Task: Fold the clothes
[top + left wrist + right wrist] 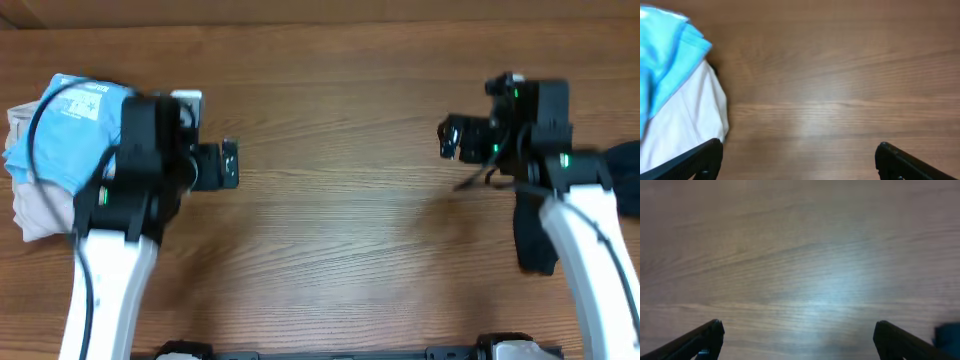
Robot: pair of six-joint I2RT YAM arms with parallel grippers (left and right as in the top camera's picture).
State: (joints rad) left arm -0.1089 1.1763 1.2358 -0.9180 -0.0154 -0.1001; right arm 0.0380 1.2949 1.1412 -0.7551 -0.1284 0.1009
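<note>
A pile of folded clothes sits at the table's far left: a light blue garment [75, 125] on top of beige and white ones [35, 205]. In the left wrist view the blue garment [665, 55] lies over a white one [685, 125] at the left edge. My left gripper [228, 165] is open and empty, just right of the pile; its fingers [797, 160] frame bare wood. My right gripper [450, 138] is open and empty over bare table [797, 337]. A dark garment [625, 175] lies at the right edge, partly hidden by the right arm.
The wooden table [340, 230] spreads between the two arms. A dark blue piece of cloth [947, 332] shows at the right edge of the right wrist view. The arm bases stand at the front edge.
</note>
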